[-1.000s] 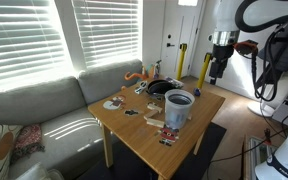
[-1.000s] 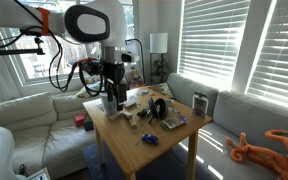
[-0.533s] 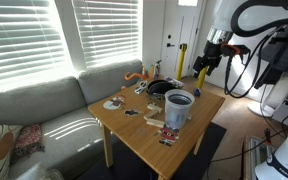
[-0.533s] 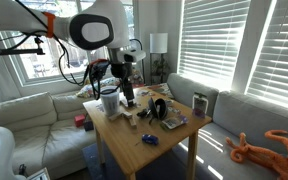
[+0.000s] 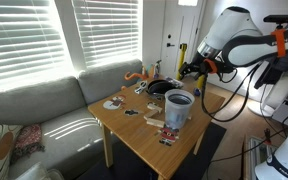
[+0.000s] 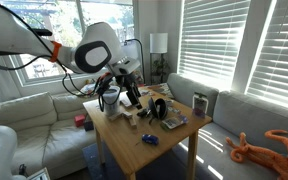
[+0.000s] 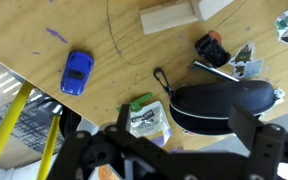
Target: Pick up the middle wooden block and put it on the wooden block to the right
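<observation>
In the wrist view a pale wooden block [image 7: 168,18] lies on the table near the top edge, and part of a second block [image 7: 214,6] shows to its right. I cannot tell which one is the middle block. My gripper [image 7: 169,148] is open and empty. It hangs over a black case [image 7: 224,105] and a green-capped pouch [image 7: 147,118], well short of the blocks. In both exterior views the gripper [image 5: 192,68] [image 6: 134,95] hovers low over the table's cluttered end. A wooden block [image 5: 155,123] lies beside the grey bucket [image 5: 178,108].
A blue toy car [image 7: 77,72] sits on the wooden table [image 7: 44,20], with small dark items [image 7: 212,50] near the blocks. The table edge and a yellow frame [image 7: 24,120] are at lower left. A couch [image 5: 44,115] runs along the table, and the orange toy [image 6: 259,145] lies on it.
The arm has swung sideways, and the gripper now hovers low over the clutter near the bucket. The gripper stays empty.
</observation>
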`<state>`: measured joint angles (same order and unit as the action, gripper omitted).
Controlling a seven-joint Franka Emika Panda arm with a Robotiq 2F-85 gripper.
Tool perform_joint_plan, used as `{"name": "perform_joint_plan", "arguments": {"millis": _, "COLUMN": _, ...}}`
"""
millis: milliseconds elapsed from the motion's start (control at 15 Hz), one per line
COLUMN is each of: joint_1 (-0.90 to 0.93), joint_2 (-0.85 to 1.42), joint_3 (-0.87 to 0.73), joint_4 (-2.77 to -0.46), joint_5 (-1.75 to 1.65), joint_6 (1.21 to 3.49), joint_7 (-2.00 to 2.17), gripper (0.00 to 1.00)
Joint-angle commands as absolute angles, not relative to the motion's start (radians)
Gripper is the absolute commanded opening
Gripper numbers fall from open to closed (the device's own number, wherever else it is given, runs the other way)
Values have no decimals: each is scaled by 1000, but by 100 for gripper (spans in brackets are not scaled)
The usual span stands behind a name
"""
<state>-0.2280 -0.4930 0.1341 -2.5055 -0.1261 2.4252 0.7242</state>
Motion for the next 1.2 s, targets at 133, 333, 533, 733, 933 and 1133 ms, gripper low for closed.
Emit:
{"name": "perform_joint_plan", "arguments": {"millis": 133, "joint_1": -234, "joint_2": -492, "joint_3": 150, "joint_4": -2523, "joint_5": -150, "joint_6": 2440, "joint_7": 767, "gripper": 100}}
{"name": "perform_joint_plan", "arguments": {"millis": 333, "joint_1": -252, "joint_2": -461, "joint_3": 171, "joint_4": -2505, "joint_5": -105, "joint_6": 2420, "joint_7": 899, "gripper": 100}}
{"name": "perform_joint_plan", "arguments": {"millis": 533, "joint_1": -259, "joint_2": -417, "joint_3": 177, "joint_4": -2459, "joint_5": -118, "joint_6": 2343, "joint_7": 1039, "gripper": 100}}
{"name": "perform_joint_plan", "arguments": {"millis": 733, "joint_1": -223, "joint_2": -384, "joint_3": 142, "joint_4": -2411, "joint_5": -73, "joint_6": 2229, "joint_7": 1118, "gripper": 100}}
{"name": "perform_joint_plan", "arguments": {"millis": 933, "joint_1": -170, "joint_2": -355, "joint_3": 101, "joint_4": -2359, "joint_5": 36, "joint_6": 2101, "joint_7": 1121, "gripper": 100}}
{"name": "perform_joint_plan", "arguments": {"millis": 1133, "joint_1": -113, "joint_2": -344, "joint_3": 51, "joint_4": -2360, "joint_5": 189, "joint_6": 2048, "joint_7": 1056, "gripper": 100}}
